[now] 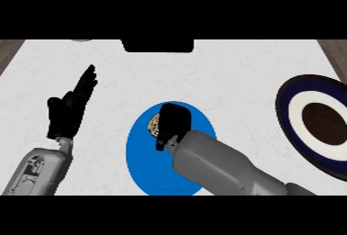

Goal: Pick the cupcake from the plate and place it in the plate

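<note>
forearms (220, 167) grey, blocky | left hand (68, 110) black | right hand (174, 123) black

White, faintly marbled table (224, 69) fills view. Black flat-fronted object (157, 45) at far edge, centre, cut off by frame. Small grey item (81, 40) left of it, barely showing. Brown strips (10, 50), possibly wood, at both far corners.

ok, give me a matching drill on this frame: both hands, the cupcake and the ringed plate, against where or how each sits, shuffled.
1 left hand
2 right hand
3 cupcake
4 ringed plate

a on the blue plate, partly hidden
b at the view's right edge
c open, fingers up, at the left
d over the cupcake

Pairs: 1-c, 2-d, 3-a, 4-b
</note>
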